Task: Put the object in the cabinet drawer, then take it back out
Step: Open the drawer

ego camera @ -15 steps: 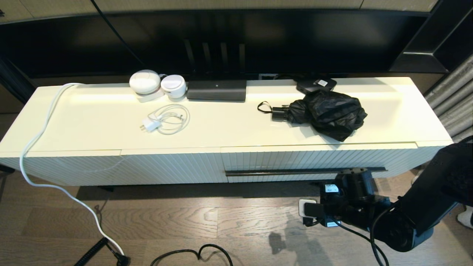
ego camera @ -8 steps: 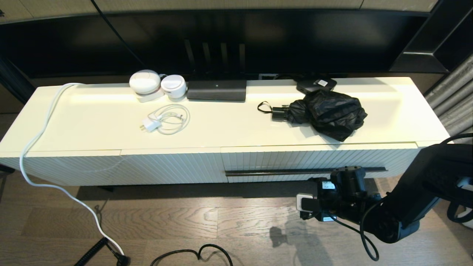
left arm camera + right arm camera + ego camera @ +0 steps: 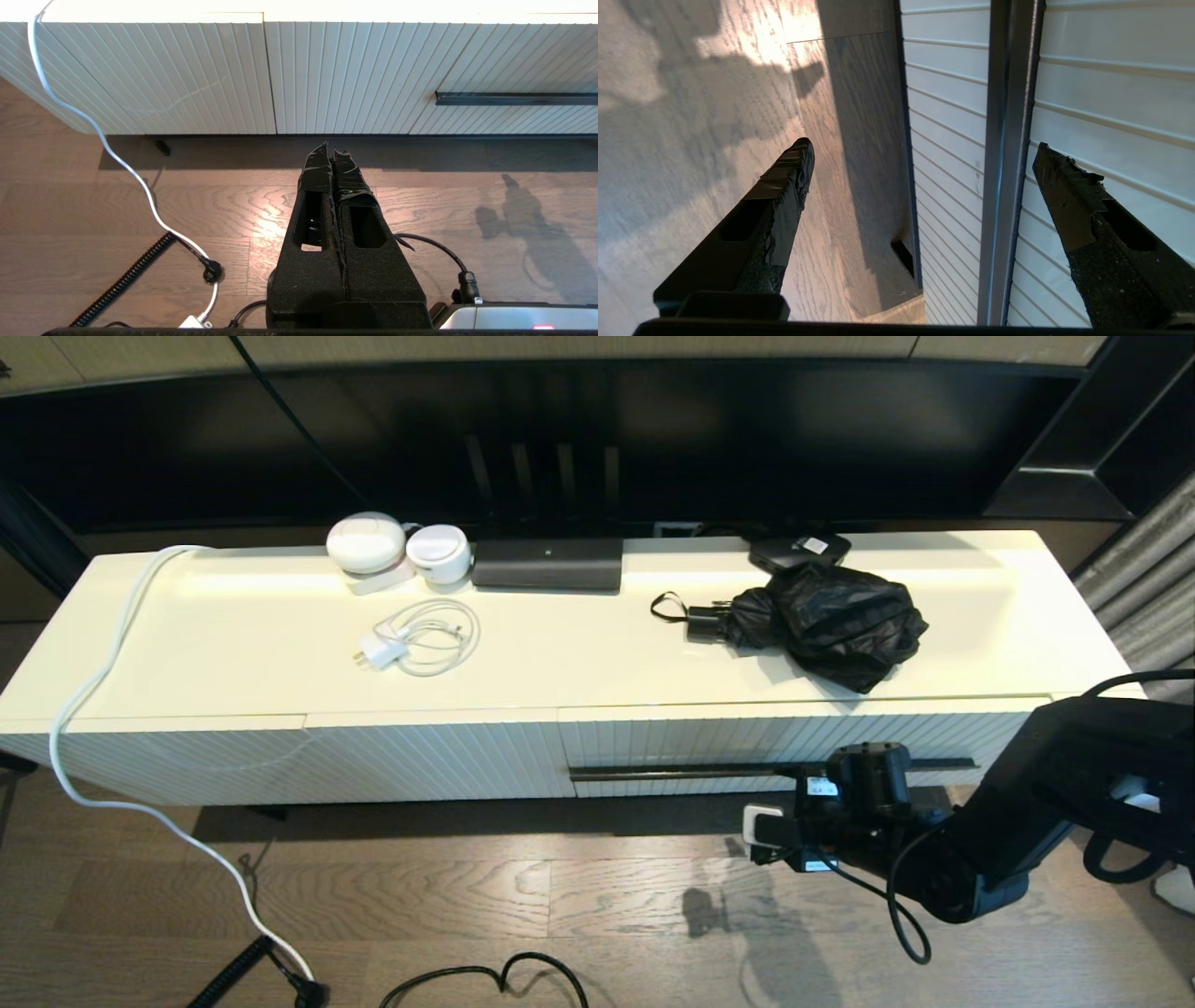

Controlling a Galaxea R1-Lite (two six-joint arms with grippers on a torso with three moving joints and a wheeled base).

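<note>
Head view gives me the umbrella (image 3: 822,623) lying on the cabinet top (image 3: 579,653) toward my right, above the drawer (image 3: 803,747): loose, crumpled black fabric, a short stubby handle pointing left, and a thin wrist loop at its end. The drawer is closed, its cream front cut with fine vertical ribs, and a long thin black bar handle (image 3: 700,771) runs across it.

My right pincer (image 3: 920,161) is low in front of that drawer, near the right half of the bar. Through the right wrist camera I see its black, tape-wrapped fingers (image 3: 784,186) spread wide, with the dark metal bar lying in the gap between them and nothing gripped; one finger is over the wooden floor (image 3: 560,896), the other over the ribbed panel.

My left pincer (image 3: 332,158) hangs low over the floor, well left of the bar, its two taped fingers pressed together and empty.

Around the umbrella: a flat black box (image 3: 799,551) with a white label just behind it, a long black rectangular device (image 3: 547,565) farther left, two rounded white gadgets (image 3: 397,548) beside that, and a coiled white charger cable (image 3: 420,637) in front. A thick white cord (image 3: 112,653) drapes off the left end down to the floor, where black cables (image 3: 485,980) lie.
</note>
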